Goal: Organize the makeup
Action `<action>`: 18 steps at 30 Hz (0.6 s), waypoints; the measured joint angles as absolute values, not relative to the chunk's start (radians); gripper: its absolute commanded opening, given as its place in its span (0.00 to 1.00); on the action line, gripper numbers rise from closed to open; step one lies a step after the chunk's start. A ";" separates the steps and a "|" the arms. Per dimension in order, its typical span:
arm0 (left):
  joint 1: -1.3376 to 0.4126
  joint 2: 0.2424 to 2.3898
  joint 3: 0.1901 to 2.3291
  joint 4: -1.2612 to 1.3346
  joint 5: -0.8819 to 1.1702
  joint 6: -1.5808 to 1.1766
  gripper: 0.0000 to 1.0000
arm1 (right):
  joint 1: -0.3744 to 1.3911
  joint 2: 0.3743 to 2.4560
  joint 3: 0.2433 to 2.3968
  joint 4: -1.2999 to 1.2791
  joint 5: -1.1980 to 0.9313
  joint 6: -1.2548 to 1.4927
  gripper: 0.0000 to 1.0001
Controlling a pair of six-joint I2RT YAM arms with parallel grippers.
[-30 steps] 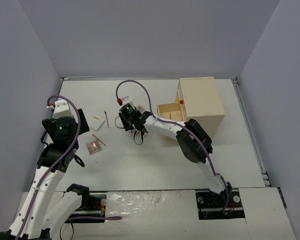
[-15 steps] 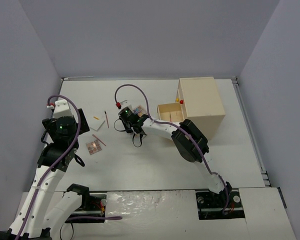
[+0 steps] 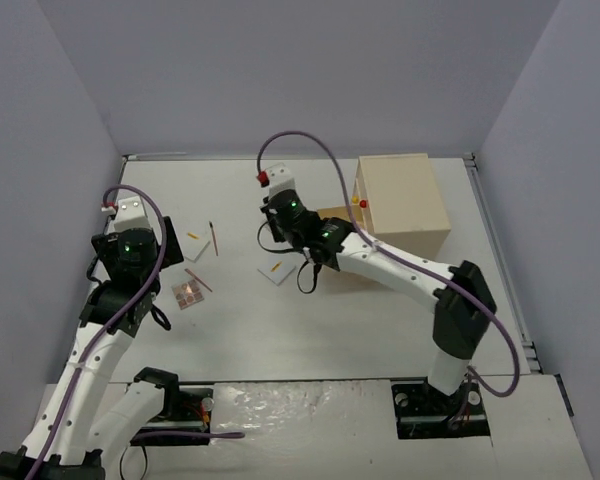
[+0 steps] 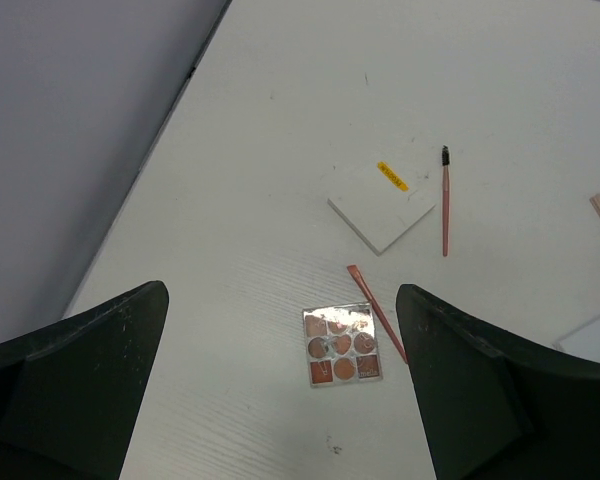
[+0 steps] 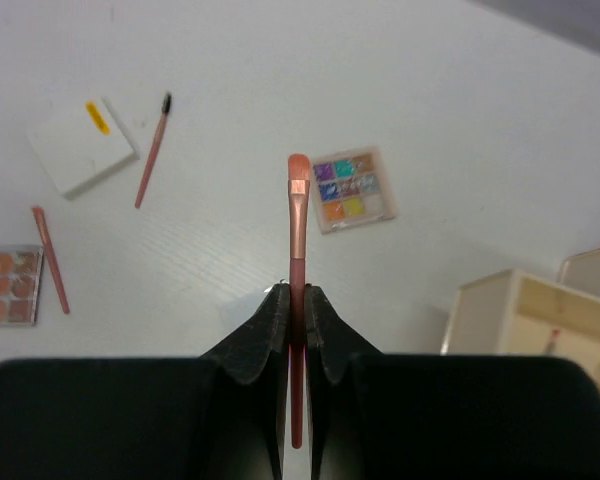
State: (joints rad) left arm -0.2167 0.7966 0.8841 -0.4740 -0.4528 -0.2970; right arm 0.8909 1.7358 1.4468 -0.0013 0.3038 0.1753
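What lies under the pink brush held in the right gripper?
In the right wrist view, bare table shows below the tip of the pink brush. A colourful eyeshadow palette lies beside the tip, not under it. The right gripper, shut on the handle, covers whatever is below that end.

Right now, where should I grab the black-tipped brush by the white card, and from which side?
Grip the brush on its pink shaft near the plain end, coming straight down from above and closing across it. It lies flat on the table, and a corner of the card crowds its middle; the plain end has room on both sides.
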 measured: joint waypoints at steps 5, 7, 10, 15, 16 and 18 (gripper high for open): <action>-0.216 0.886 0.903 -0.497 -0.392 -0.298 0.97 | 0.781 1.502 1.331 0.021 0.327 0.176 0.00; -0.215 0.933 0.920 -0.505 -0.363 -0.301 0.97 | 0.728 1.463 1.275 0.018 0.335 0.179 0.00; -0.216 0.976 0.931 -0.514 -0.322 -0.308 0.97 | 0.689 1.457 1.207 -0.002 0.339 0.184 0.04; -0.215 1.043 0.968 -0.538 -0.253 -0.340 0.97 | 0.672 1.460 1.132 -0.039 0.327 0.189 0.37; -0.215 1.064 0.984 -0.543 -0.238 -0.350 0.97 | 0.670 1.460 1.127 -0.042 0.324 0.190 0.42; -0.216 1.121 1.027 -0.552 -0.204 -0.375 0.97 | 0.668 1.460 1.126 -0.041 0.317 0.190 0.51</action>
